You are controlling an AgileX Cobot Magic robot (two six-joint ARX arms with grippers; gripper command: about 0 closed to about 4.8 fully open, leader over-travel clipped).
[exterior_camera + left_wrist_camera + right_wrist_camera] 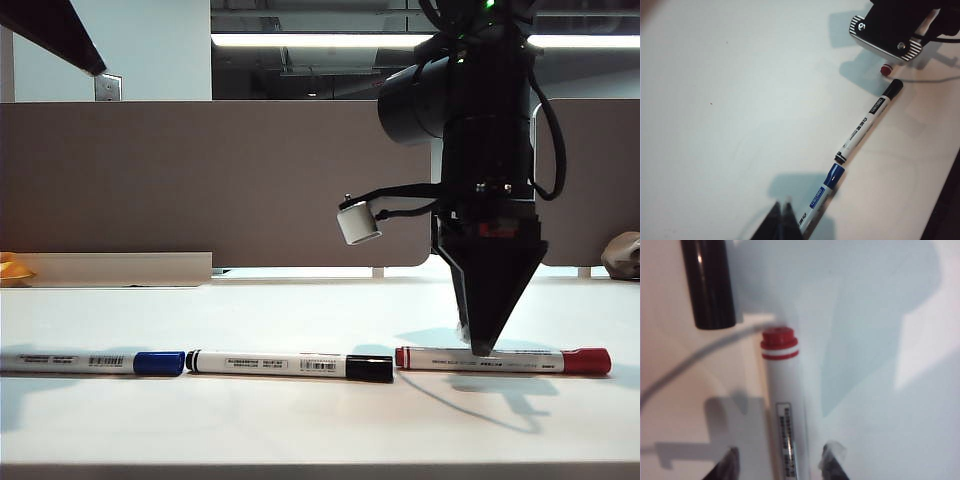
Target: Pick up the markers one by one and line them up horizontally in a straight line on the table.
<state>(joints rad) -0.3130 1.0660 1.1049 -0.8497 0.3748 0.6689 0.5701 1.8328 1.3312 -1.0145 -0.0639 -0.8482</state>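
Right gripper [482, 345] was pointing straight down over the red-capped marker [500, 360], jaws spread apart with the barrel lying between the fingertips [832, 462] in its wrist view, released rather than squeezed as far as I could tell. That marker lay flat on the white table [300, 430] at the right end of the row, with the black-capped marker [290, 364] in the middle just beside it and the blue-capped marker [95, 361] on the left, all three roughly end to end in a line. Left gripper [782, 220] was clenched shut with nothing in it, held high above the table. Blue marker's far end was cut off by the edge of the exterior view, and the right gripper's tip covered a bit of the red marker's barrel. Right wrist view was pretty blurry, label print unreadable. Behind the table stood grey-brown divider panels [200, 180], and a small white cylinder [358, 223] hung off the right arm.
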